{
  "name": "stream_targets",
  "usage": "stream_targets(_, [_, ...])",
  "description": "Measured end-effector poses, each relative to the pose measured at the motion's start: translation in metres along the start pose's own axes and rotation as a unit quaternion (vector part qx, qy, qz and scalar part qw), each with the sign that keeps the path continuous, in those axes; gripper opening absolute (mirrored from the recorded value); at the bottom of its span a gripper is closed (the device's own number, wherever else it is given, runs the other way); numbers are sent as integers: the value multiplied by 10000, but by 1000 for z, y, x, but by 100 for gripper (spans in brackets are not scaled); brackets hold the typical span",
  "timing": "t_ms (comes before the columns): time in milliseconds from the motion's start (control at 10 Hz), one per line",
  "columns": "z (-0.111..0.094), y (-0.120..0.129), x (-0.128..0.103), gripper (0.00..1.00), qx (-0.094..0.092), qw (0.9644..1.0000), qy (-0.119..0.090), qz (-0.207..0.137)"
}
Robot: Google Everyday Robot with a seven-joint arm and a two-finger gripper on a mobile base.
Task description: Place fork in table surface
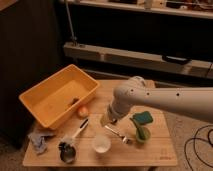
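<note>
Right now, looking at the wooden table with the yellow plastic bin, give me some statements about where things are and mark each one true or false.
1. The small silver metal fork lies on the light tan wooden tabletop, between the round white cup and the green cup. True.
2. The gripper is inside the yellow plastic bin. False: it is over the tabletop, between the bin and the fork.
3. The white cup stands near the table's front edge. True.
4. The crumpled blue cloth lies in the bin. False: it lies on the tabletop in front of the bin.
</note>
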State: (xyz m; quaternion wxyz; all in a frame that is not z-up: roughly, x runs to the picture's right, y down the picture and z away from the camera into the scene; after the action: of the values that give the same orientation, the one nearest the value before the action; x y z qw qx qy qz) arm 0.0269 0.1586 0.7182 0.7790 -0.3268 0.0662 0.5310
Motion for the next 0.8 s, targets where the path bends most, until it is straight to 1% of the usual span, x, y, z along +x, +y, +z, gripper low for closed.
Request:
stream_targets(100, [7,-8,9,65,46,10000,85,6])
stream_targets(400, [17,-26,29,65,59,9999,160,-6])
stream_targets(500, [20,-30,32,65,74,9998,184,-6])
stream_targets(800, [45,-34,39,65,114,9993,343,-55])
